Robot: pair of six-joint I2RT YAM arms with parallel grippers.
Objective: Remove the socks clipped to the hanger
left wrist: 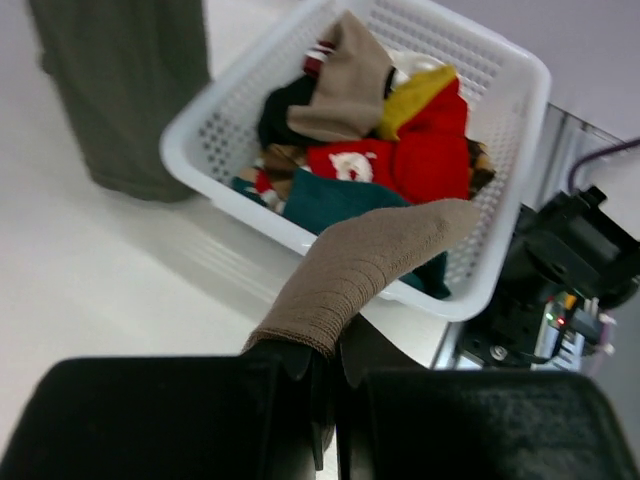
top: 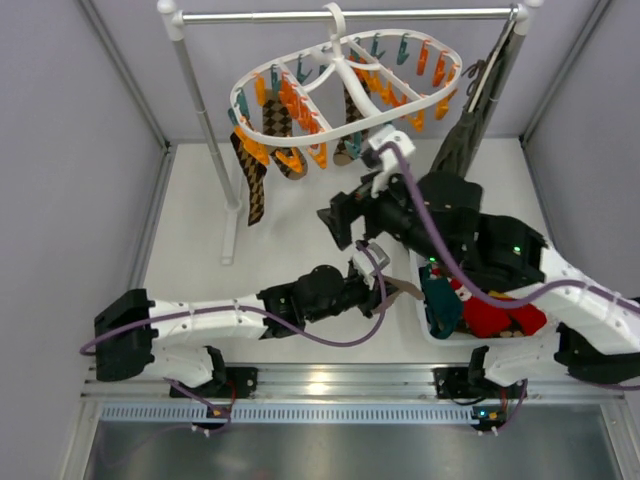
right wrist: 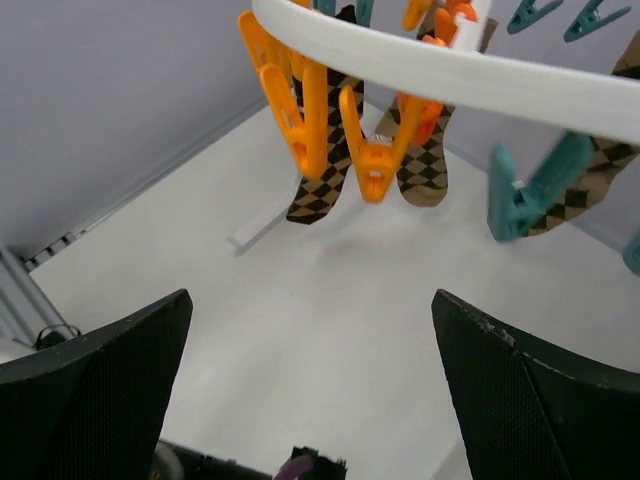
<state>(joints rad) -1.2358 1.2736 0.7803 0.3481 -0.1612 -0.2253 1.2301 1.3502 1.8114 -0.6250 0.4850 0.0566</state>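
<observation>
At the left of the white hanger (right wrist: 450,72), argyle socks (top: 254,188) in brown and tan diamonds hang limp from orange clips (right wrist: 310,120), well above the tabletop (top: 190,230); a teal clip (right wrist: 530,190) pinches another argyle piece farther right. They look light, soft and floppy, so they will probably drape and stretch rather than resist. The spring clips likely give the only real hold, and the hanger may swing when pulled. A grip high on the cuff, just under the clip, seems best.

Lower down, the left tool (left wrist: 325,380) is clamped on the ribbed cuff of a plain tan sock (left wrist: 370,262). The sock sags from the fingers and its toe end reaches over the near rim of the white basket (left wrist: 520,80), which holds red, teal and brown clothes.

The right tool (right wrist: 310,370) sits just below the hanger with its fingers wide apart, gripping nothing.
</observation>
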